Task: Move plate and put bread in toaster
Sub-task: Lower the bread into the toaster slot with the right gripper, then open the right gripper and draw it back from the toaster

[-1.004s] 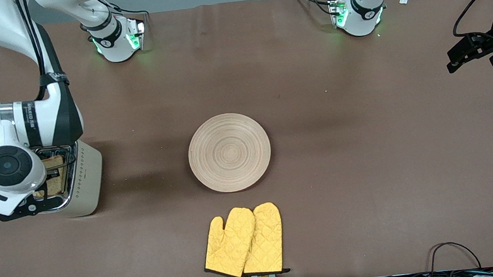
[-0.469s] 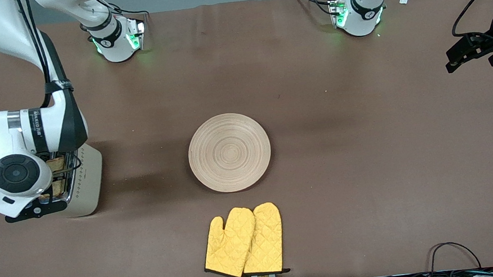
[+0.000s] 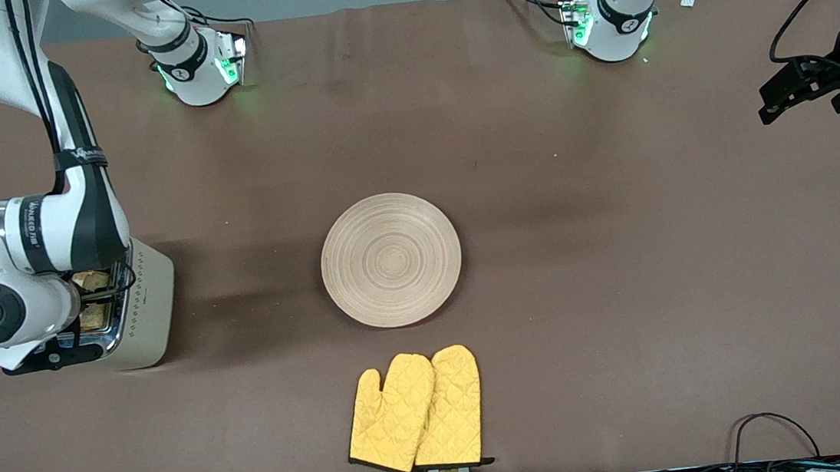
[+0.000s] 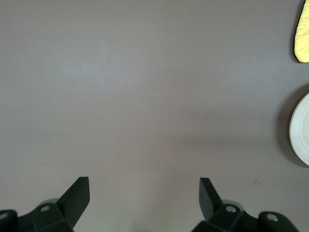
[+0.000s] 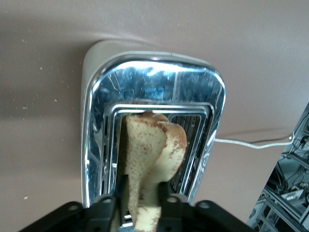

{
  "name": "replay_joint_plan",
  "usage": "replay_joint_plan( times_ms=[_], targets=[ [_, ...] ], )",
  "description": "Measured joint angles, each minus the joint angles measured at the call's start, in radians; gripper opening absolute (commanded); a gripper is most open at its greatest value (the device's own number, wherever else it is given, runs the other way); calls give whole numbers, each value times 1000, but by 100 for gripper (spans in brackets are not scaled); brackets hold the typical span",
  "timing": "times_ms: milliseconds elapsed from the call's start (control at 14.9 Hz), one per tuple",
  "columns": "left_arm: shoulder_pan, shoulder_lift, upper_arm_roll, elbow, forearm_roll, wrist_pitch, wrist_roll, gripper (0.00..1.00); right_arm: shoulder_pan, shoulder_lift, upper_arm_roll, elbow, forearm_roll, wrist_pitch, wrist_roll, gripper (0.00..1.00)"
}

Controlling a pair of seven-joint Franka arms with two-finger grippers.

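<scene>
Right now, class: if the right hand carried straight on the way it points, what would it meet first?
The right hand, letting go of the bread, points down into the toaster. The slice would probably meet a slot first; depth is unclear.

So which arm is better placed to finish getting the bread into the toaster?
The right. Its gripper is letting go of the bread, directly over the toaster with the slice entering a slot. The left gripper waits open over bare table at the left arm's end.
</scene>
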Motion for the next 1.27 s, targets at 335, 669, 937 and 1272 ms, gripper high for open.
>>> replay_joint_plan(
  times_ms=[335, 669, 937, 1272],
  targets=[
    [0, 0, 0, 0, 0, 0, 0, 100, 10, -2, 7, 119, 4, -126, 0, 100],
    [0, 0, 0, -1, 0, 0, 0, 100, 8, -51, 6, 244, 127, -173, 0, 100],
    [0, 0, 0, -1, 0, 0, 0, 100, 0, -110, 0, 243, 316, -156, 6, 100],
    [1, 0, 0, -1, 0, 0, 0, 100, -75, -137, -4, 198, 404, -98, 10, 100]
  ],
)
